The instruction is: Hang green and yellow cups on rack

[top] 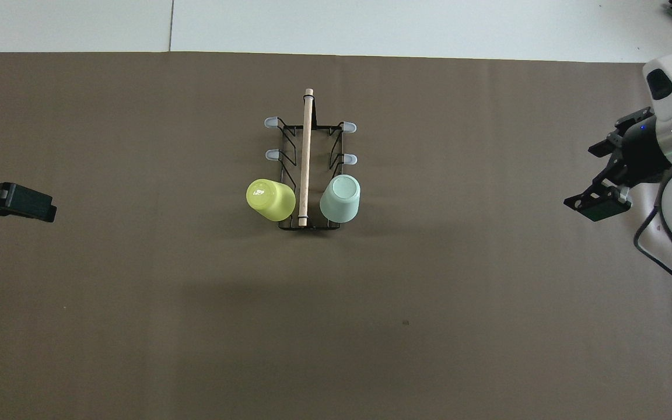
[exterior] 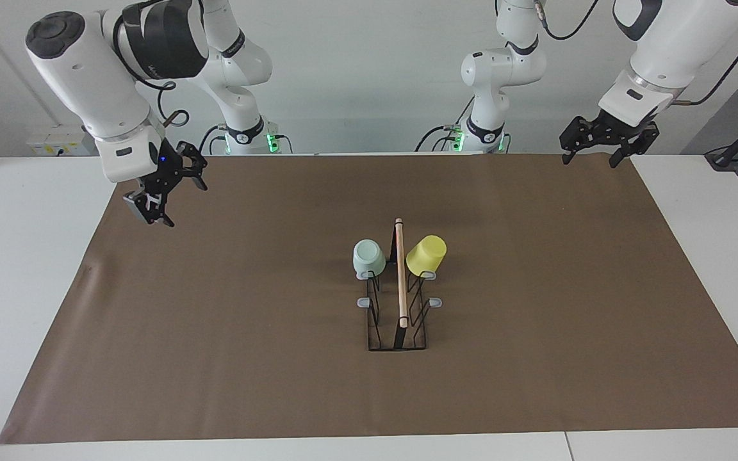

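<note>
the scene was bright and evenly lit from above, both views sharp and free of blur, with only soft, faint shadows on the brown mat (exterior: 535, 333) and a small glint on the yellow cup (top: 270, 199).

No readable text, label, brand, number or sign on anything in view.
</note>
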You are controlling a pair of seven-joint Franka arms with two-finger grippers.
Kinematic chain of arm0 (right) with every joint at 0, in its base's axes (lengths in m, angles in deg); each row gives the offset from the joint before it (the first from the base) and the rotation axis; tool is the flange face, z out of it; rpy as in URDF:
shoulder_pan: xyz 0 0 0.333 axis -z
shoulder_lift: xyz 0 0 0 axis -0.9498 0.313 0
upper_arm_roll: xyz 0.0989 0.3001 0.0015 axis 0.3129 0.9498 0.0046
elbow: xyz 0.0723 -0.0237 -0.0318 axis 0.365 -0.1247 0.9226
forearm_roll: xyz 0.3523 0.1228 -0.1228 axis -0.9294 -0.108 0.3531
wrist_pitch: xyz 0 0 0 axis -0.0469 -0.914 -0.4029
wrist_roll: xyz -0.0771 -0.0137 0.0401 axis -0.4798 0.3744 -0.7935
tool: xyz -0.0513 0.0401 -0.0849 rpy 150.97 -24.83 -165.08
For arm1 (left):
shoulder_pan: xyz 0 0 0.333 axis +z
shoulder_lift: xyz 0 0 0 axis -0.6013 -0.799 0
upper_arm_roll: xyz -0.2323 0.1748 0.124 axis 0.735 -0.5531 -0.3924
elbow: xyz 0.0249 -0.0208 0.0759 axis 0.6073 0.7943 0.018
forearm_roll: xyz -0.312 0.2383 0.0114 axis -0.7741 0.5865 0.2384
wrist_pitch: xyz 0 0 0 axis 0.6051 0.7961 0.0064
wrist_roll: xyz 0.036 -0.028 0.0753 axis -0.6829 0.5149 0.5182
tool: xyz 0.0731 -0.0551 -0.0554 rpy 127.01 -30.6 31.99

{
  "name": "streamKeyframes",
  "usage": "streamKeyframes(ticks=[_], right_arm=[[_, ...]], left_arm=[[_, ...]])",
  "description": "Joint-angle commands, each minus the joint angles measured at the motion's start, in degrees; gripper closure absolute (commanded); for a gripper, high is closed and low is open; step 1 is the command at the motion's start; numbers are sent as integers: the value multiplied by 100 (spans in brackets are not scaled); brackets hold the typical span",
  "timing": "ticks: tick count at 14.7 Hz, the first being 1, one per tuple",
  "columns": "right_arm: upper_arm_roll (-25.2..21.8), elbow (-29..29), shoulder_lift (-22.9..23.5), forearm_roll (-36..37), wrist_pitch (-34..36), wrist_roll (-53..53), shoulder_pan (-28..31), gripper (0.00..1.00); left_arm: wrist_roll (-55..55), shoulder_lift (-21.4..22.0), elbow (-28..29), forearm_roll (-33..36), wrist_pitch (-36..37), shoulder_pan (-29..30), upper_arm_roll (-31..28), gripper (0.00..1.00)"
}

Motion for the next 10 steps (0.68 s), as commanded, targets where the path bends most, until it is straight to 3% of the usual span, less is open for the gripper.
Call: streamKeyframes(ticks=[1,5,10], right_arm=[[73,256,-112,130,523,1174,-15,0],[64,222,-376,252,998,2196,-120,0],[-59,-157,-614,393,937,2356,-130,0]], left_arm=[[-45,102,99,-11,44,10,6,0],[-45,102,99,-11,44,10,6,0],[-45,102,99,-11,44,18,6,0]])
